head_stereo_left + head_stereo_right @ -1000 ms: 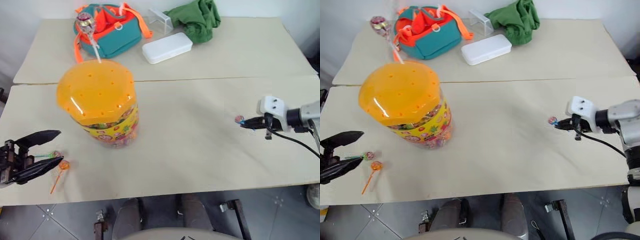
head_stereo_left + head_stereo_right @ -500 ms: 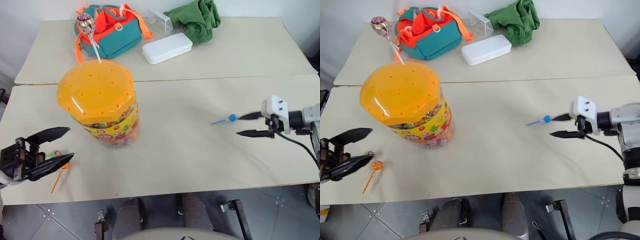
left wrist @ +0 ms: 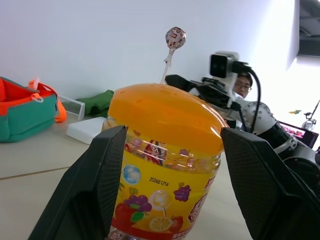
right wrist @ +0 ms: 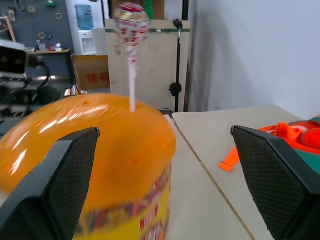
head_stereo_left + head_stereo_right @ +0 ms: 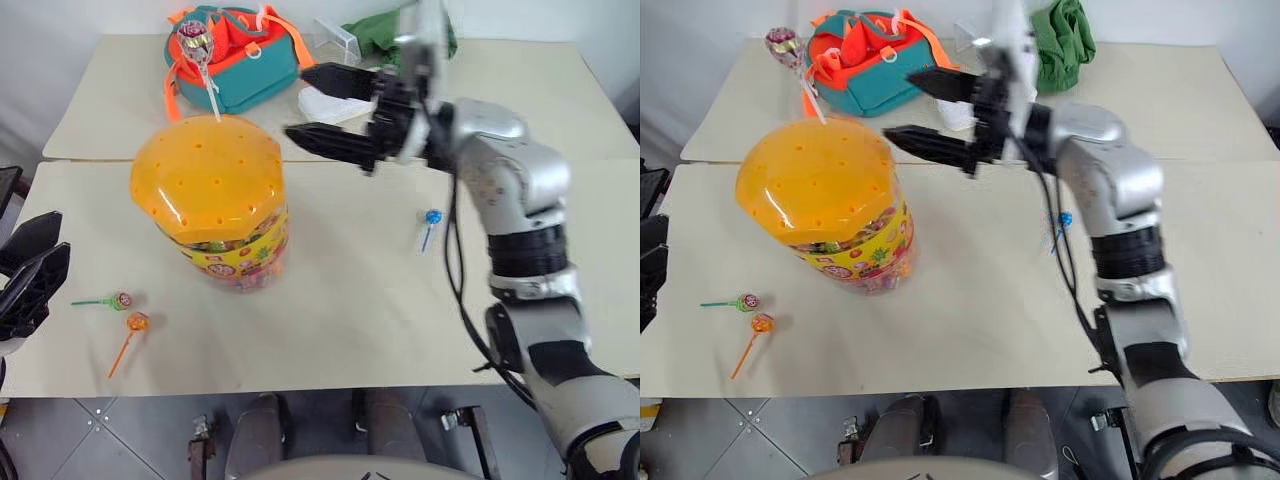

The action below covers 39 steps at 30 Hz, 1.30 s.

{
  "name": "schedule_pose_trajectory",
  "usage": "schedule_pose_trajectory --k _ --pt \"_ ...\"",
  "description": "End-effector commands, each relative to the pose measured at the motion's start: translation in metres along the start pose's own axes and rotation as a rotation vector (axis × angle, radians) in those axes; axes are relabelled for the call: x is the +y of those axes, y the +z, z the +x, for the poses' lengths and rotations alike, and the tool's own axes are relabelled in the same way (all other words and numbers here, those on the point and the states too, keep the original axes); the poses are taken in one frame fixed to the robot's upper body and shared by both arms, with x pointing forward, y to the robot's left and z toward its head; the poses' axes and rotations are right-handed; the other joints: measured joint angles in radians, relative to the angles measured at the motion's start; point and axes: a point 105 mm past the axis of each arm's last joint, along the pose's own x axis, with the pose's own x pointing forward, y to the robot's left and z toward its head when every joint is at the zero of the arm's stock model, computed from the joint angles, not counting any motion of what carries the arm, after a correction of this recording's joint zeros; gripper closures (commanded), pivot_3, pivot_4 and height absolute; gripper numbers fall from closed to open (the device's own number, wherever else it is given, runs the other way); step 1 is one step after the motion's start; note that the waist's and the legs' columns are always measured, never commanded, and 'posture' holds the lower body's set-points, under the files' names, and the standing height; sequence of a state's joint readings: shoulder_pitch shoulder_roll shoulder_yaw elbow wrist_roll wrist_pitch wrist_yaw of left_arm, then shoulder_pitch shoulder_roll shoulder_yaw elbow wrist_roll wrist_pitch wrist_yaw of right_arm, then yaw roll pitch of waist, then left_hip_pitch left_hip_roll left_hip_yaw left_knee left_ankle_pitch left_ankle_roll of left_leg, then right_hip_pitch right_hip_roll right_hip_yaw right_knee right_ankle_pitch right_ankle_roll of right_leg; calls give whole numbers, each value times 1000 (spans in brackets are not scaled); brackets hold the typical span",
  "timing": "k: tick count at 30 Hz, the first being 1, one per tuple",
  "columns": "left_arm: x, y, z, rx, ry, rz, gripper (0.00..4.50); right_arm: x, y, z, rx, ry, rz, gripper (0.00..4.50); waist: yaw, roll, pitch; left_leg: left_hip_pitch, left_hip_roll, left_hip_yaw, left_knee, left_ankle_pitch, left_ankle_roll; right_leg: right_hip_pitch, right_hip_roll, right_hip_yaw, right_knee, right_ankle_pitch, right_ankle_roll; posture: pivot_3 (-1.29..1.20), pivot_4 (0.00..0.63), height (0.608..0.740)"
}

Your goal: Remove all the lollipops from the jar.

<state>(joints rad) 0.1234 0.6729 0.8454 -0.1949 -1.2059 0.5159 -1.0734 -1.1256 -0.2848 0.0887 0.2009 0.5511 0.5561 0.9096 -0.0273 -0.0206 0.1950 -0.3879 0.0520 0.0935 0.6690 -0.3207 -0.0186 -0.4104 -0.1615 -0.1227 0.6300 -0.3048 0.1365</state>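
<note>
Lollipops: three lie out on the table, one left standing in the jar [image 5: 213,200]. The last lollipop [image 5: 196,42] rises on its white stick from a hole at the back of the domed orange lid, head well clear above it, which gives fingers room to close on the stick without touching the lid. Jar sits toward the table's left side, back from the near edge, just short of the seam between the two tabletops. Green lollipop [image 5: 113,299] and orange lollipop [image 5: 131,328] lie near the left end of the near edge, apparently set there to keep them clear of the jar. Blue lollipop [image 5: 431,222] lies alone mid-table to the right, well apart from everything. Right gripper [image 5: 322,105] hangs above the seam just right of the jar, jaws spread wide and empty, pointing toward the standing stick; my guess is it lines up for that pull. Left gripper [image 5: 30,275] waits at the left edge, jaws parted, holding nothing. Teal bag [image 5: 232,58], white box [image 5: 335,104] and green cloth [image 5: 390,30] crowd the far tabletop behind the stick, so lifting straight up looks the freest way out.
</note>
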Motion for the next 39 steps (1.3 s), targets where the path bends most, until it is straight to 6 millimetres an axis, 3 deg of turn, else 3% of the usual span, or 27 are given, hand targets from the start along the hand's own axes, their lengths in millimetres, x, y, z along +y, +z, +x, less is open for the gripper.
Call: schedule_pose_trajectory --k 1,7,11,20,23,27,30,33,36,39 --pt "-6 7 5 -15 -32 29 1310 13 21 28 -50 42 -13 92 -5 0 0 0 0 0 0 0 0 0 0 0 0 0 0 0 150 740" --pt "-6 6 8 -16 -36 33 1310 24 23 50 -37 89 -26 92 -17 -1 -1 0 1 1 -2 0 0 -1 1 0 0 0 0 0 150 740" --pt "-7 5 8 -16 -37 32 1310 35 21 58 -14 155 -21 1333 -23 -1 -1 0 1 1 -1 0 0 -1 1 0 0 0 0 0 150 740" --pt "-8 5 11 -23 -44 49 1310 40 32 70 -88 181 9 4419 -32 -1 -1 0 1 1 -2 0 0 -2 1 0 1 0 0 0 150 740" --pt "-13 5 14 -16 -83 52 1310 34 51 58 -216 189 7 4419 -31 -1 -1 0 1 1 -2 0 0 -2 1 0 1 0 0 0 150 740" --pt "-19 0 18 49 -139 66 1310 11 76 21 -364 159 -13 4419 -26 -1 -1 0 1 1 -2 0 0 -2 1 0 1 0 0 0 150 740" --pt "-25 -4 23 125 -200 90 1310 -16 76 -22 -230 64 -32 4419 -15 -3 -2 0 0 0 -2 0 0 -1 1 0 0 0 0 0 150 740" --pt "-32 -15 25 213 -264 89 1310 -34 48 -69 92 -39 -27 4419 -5 -3 -2 0 0 1 -2 0 1 -1 1 1 -2 0 0 0 150 740" --pt "-37 -26 25 287 -324 85 1310 -51 5 -143 512 -224 -56 4419 -2 -3 -2 0 0 2 -4 -1 1 -2 1 1 -3 0 0 0 150 740" --pt "-34 -30 25 311 -344 82 1310 -56 -29 -209 814 -358 -118 4419 -1 -2 -1 0 0 4 -4 -1 1 -2 1 1 -4 0 0 0 150 740"
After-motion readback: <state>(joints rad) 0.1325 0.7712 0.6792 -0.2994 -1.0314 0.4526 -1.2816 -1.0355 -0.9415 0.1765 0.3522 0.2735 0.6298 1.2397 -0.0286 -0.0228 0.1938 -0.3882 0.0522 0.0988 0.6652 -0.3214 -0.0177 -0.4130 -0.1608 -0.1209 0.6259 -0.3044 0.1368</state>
